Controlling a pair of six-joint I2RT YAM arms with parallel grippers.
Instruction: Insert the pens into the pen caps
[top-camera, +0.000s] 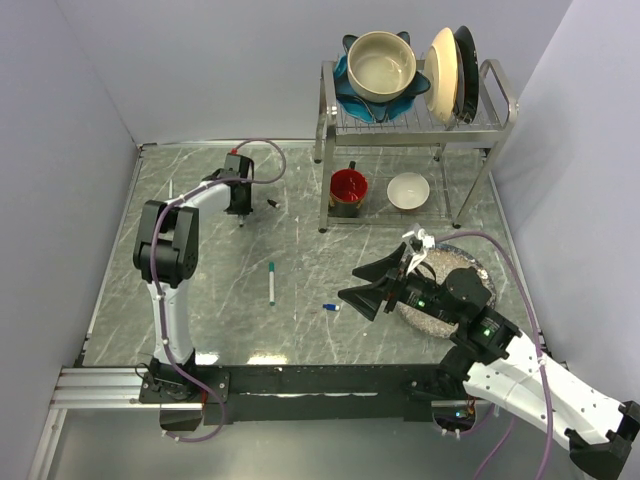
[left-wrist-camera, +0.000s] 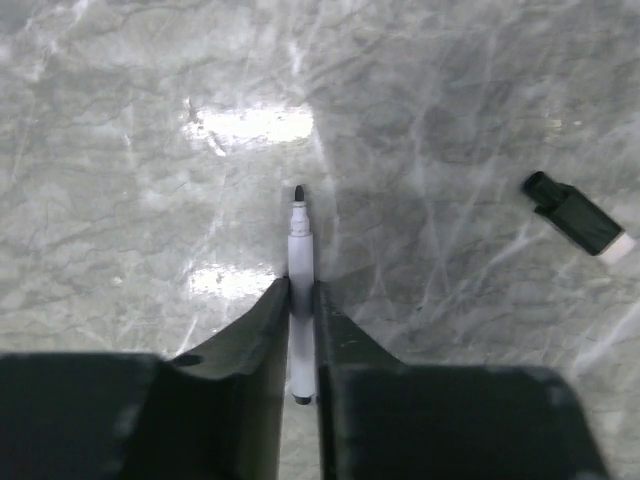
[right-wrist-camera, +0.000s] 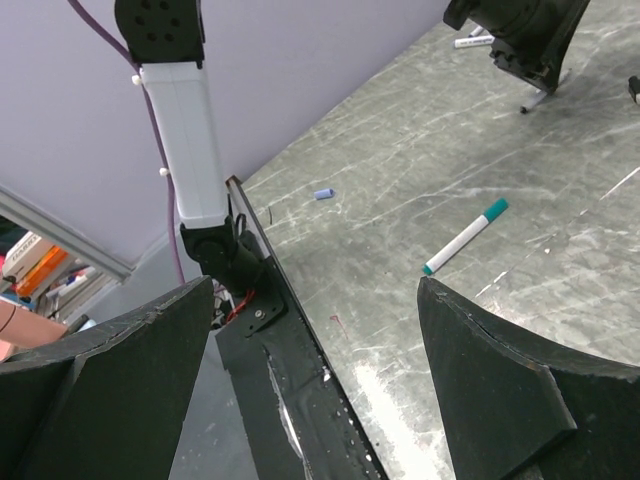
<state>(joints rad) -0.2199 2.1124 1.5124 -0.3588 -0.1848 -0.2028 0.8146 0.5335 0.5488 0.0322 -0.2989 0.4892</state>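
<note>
My left gripper (top-camera: 238, 208) is shut on a thin white pen (left-wrist-camera: 300, 255), lying flat on the table with its dark tip (top-camera: 241, 223) pointing away from the gripper. A black cap (left-wrist-camera: 578, 215) lies on the table just to its right, also seen in the top view (top-camera: 272, 204). A second pen with a teal cap (top-camera: 271, 282) lies mid-table and shows in the right wrist view (right-wrist-camera: 465, 236). A third white pen (top-camera: 170, 188) lies far left. A small blue cap (top-camera: 331, 307) lies near my right gripper (top-camera: 347, 284), which is wide open and empty above the table.
A dish rack (top-camera: 500, 95) with bowls and plates stands at the back right, with a red mug (top-camera: 348, 188) and a white bowl (top-camera: 408, 190) under it. A round speckled plate (top-camera: 470, 262) lies beneath the right arm. Walls close in left and right.
</note>
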